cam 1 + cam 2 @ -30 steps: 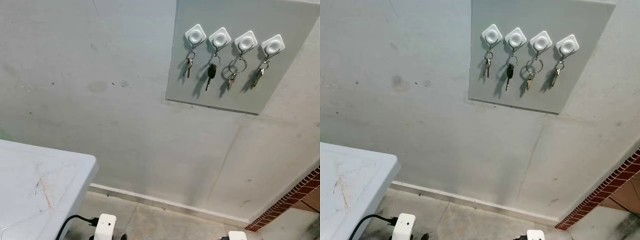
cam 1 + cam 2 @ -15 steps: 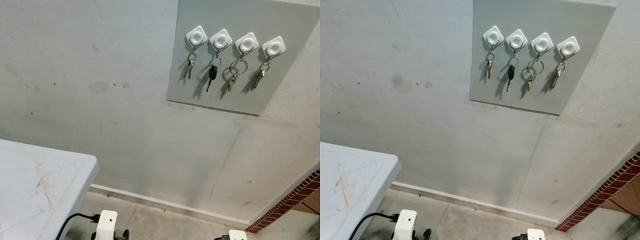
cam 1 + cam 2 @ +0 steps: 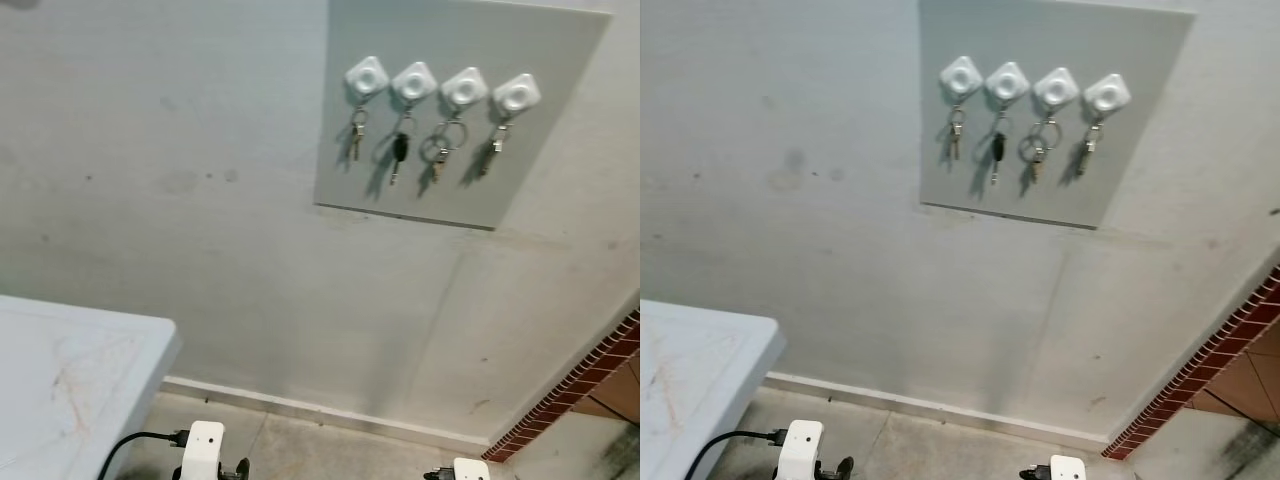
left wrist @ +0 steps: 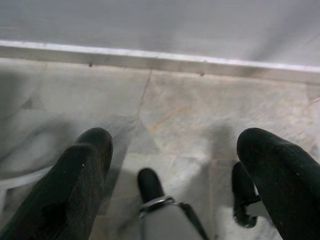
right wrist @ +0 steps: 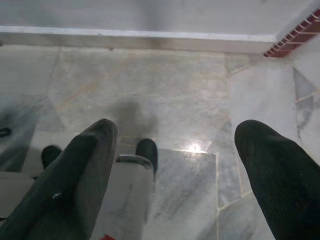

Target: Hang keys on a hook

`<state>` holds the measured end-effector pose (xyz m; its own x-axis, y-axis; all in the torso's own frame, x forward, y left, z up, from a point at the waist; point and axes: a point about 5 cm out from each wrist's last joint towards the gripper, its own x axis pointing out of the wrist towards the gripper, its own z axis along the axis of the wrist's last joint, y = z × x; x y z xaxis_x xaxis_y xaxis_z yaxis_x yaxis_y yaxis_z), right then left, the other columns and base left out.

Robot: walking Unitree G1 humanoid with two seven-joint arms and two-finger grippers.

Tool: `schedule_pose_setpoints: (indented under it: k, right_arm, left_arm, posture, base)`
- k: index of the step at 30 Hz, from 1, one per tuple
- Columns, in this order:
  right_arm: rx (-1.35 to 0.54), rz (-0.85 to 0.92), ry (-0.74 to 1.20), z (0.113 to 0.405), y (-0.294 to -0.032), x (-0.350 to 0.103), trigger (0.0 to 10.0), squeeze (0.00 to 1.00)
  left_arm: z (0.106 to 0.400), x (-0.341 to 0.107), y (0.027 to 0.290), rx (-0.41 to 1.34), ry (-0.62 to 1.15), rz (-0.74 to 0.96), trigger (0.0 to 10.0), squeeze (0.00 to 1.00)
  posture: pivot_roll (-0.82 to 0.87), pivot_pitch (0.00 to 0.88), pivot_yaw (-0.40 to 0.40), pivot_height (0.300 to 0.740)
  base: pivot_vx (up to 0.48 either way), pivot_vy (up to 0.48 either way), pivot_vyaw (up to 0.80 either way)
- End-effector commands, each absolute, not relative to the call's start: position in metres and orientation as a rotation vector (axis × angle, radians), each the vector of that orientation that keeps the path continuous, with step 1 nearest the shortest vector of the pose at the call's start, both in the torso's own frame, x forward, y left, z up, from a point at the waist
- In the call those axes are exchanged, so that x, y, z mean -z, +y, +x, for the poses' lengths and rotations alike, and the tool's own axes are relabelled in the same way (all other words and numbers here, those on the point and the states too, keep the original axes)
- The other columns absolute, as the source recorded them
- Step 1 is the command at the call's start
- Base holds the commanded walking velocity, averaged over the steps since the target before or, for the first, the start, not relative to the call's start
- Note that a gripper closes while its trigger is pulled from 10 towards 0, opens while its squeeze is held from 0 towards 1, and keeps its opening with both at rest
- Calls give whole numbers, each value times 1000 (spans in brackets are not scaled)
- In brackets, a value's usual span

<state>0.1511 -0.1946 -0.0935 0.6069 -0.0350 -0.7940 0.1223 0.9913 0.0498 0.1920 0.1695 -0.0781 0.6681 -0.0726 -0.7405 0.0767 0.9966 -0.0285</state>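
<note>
Left claw [image 4: 175, 170]: hung low by the floor, its two black fingers [image 4: 75, 185] spread wide apart with nothing between them.
Right claw [image 5: 175, 170]: hung low on the right, fingers [image 5: 80, 180] likewise spread apart and empty.
Floor [image 5: 150, 85]: pale marble tiles lay under both claws, running to a light skirting strip at the foot of the wall.
Desk [image 3: 60, 380]: a pale desk corner sat near on the left, with a black cable [image 3: 135, 442] at its edge.
Wall [image 3: 180, 200]: grey and bare, with a band of red brick [image 3: 580, 385] low on the far right.
Board [image 3: 450, 120]: a grey panel was fixed high on the wall, right of centre.
Hooks [image 3: 441, 86]: four white hooks stood in a row across the board.
Keys [image 3: 399, 152]: every hook carried a set; the second from the left held a black-headed key, the third a large ring [image 3: 446, 139].
Task state: judged done, or nearly so, since no key was in either claw and no hook was free.
Risk: should an arm be raised toward the board, a claw could brush the hanging sets and knock one off its hook, because they hang close together.
Second risk: stepping away near the desk, the left arm could snag the cable.
</note>
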Motion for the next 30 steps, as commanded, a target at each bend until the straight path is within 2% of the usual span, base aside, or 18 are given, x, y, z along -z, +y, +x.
schedule_pose_setpoints:
  k: [1,30]
  right_arm:
    - [98,113,921,152,-194,94,10000,0]
    - [108,123,918,154,-195,93,10000,0]
  left_arm:
    - [191,79,171,78,845,3,10000,0]
    - [192,79,172,71,851,2,10000,0]
  posture:
    - [-3,0,-18,740]
    - [-1,0,-24,740]
  base:
    - [0,-292,0]
    - [0,-297,0]
